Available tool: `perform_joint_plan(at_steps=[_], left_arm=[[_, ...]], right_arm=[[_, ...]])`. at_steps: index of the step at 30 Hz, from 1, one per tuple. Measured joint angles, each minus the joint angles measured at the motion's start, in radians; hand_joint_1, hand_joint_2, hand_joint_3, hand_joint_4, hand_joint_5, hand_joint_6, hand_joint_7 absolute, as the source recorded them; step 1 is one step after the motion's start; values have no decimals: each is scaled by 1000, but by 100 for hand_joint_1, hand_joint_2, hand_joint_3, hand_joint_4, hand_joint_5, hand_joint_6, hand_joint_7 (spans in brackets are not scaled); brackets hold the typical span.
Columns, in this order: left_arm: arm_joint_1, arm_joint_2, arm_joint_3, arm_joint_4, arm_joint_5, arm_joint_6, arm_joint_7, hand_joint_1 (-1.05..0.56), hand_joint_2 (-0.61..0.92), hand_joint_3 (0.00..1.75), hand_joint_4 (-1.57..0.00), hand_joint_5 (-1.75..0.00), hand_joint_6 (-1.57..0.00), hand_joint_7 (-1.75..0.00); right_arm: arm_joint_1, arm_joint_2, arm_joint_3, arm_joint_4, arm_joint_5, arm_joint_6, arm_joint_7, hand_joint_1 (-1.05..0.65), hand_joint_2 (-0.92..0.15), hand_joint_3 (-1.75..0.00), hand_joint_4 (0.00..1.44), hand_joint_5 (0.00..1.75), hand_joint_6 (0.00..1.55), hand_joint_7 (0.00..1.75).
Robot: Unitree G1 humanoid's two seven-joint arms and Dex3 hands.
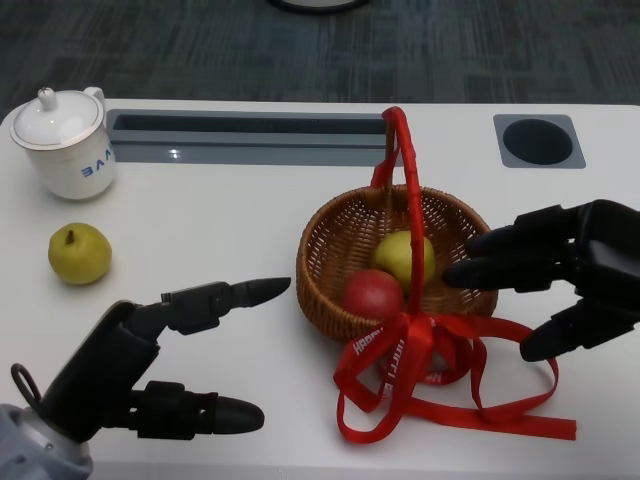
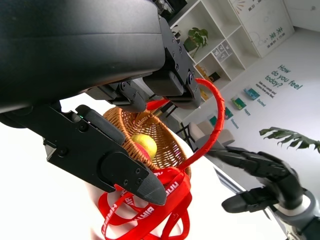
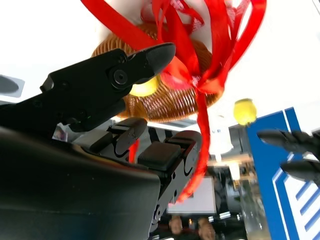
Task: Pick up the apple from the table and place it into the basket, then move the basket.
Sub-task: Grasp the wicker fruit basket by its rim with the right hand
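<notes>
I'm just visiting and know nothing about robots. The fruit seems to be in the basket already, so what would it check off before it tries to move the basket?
1. Apple in the basket: ok. The red apple lies inside the wicker basket, beside a yellow-green fruit.
2. Left hand free: ok. The left hand is open and holds nothing, apart from the basket.
3. Right hand free: ok. The right hand is open, fingertips near the basket's rim.
4. Grip on the basket: not ok. Neither hand holds the rim or the red handle.
5. Ribbon: not ok. Red ribbon trails loose on the table and might drag.
6. Path: cannot tell. A pear and a teapot stand to the left.
</notes>
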Motion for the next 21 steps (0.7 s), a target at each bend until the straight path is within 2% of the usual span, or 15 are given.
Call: perform_joint_plan(at_steps=[11,21], left_arm=[[11,-14,2,-13,1,-9,0,-49,69,0,-65,-1,-64,-1],[45,-31,4,-41,3,-18,1,-49,69,0,-66,-1,-66,-1]], right_arm=[[-171,-13,280,185,-292,142,-344,-58,-74,0,72,1,63,0],[-319,-7,513,311,-384,270,-472,-61,-76,0,73,1,64,1]])
